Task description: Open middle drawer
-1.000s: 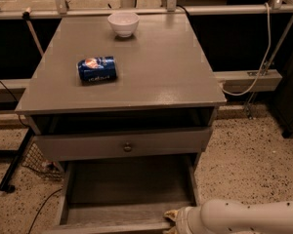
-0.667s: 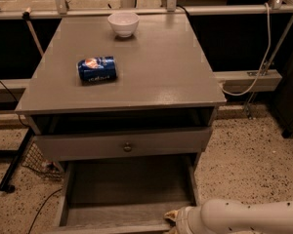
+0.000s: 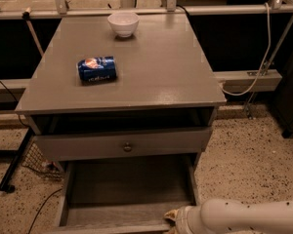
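The middle drawer [image 3: 129,186] is pulled out of the grey cabinet [image 3: 136,57], and its deep grey box shows from above with nothing in it. Its front panel and knob lie at the bottom edge of the view, mostly hidden. My white arm [image 3: 244,217] comes in from the lower right. My gripper [image 3: 171,217] is at the drawer's front edge, right of centre, and its tan tip shows in front of its white body. Above the open box, the upper drawer front [image 3: 88,145] with a round knob [image 3: 127,146] stands slightly forward under a dark gap. The lowest drawer is hidden.
A blue can [image 3: 97,69] lies on its side on the cabinet top and a white bowl [image 3: 123,23] stands at its back. A black stand leg [image 3: 13,167] and wire mesh are on the left. Cables and a rail run behind on the right. The floor is speckled.
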### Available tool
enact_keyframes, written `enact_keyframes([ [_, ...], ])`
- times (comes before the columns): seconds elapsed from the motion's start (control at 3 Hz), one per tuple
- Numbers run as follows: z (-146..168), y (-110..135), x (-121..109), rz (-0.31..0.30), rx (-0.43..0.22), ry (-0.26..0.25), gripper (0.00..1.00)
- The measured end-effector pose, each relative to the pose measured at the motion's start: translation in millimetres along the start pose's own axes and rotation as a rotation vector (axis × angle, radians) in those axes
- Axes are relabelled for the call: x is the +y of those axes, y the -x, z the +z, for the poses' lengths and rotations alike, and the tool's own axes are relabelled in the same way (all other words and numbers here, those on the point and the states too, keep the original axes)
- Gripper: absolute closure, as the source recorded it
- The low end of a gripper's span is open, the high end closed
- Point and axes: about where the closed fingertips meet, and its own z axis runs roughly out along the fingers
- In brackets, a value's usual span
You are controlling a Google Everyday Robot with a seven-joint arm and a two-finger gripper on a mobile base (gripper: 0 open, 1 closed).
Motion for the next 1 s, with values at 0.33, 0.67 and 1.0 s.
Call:
enact_keyframes([
  [0.33,0.9,0.4,1.0,-0.001,-0.001,0.003,0.04],
  [0.67,1.2,0.6,1.3,-0.001,-0.001,0.004,0.00],
  [1.0,-3.9,2.4,-2.2,-0.013,-0.020,0.008,0.00],
])
